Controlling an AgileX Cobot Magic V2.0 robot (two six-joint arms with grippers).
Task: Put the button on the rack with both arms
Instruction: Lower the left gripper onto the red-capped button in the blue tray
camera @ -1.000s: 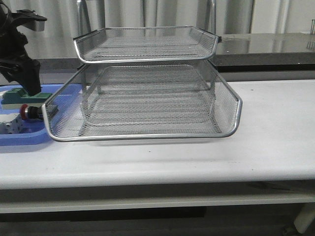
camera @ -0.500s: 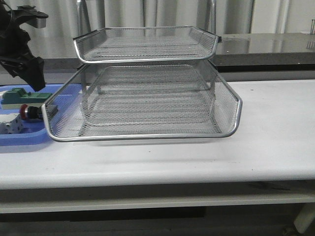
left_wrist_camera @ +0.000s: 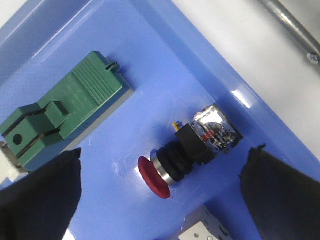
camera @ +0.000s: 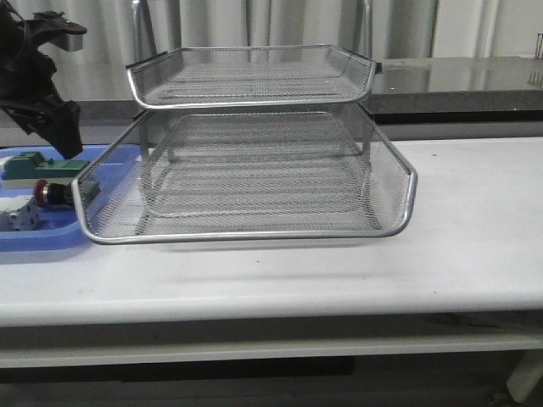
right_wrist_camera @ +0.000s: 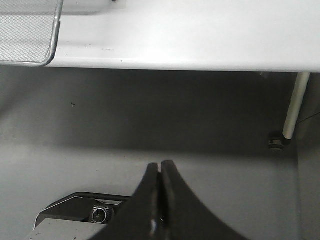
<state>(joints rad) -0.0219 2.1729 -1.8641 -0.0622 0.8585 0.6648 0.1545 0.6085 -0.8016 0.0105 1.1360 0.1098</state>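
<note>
While the left gripper hangs with its jaws spread wide and nothing between them, the button lies on its side on the floor of a blue tray at the left edge of the white surface. Seen from the left wrist, the two dark fingertips stand on either side of the button, clear of it. Its red cap points toward the fingertip on the left, and its clear rear block sits near the tray's wall. A green block lies beside the button in the same tray, apart from it.

From the front, the left arm stands above the tray, the gripper well above the parts. The button shows just beside the front left corner of the wire rack, which stands in the middle of the surface with its mesh tiers bare.

Over at the right wrist, the right gripper is clenched, fingertips pressed together on nothing, below the front edge of the surface and over the grey floor. A corner of the rack shows near that edge, and a table leg stands near.
</note>
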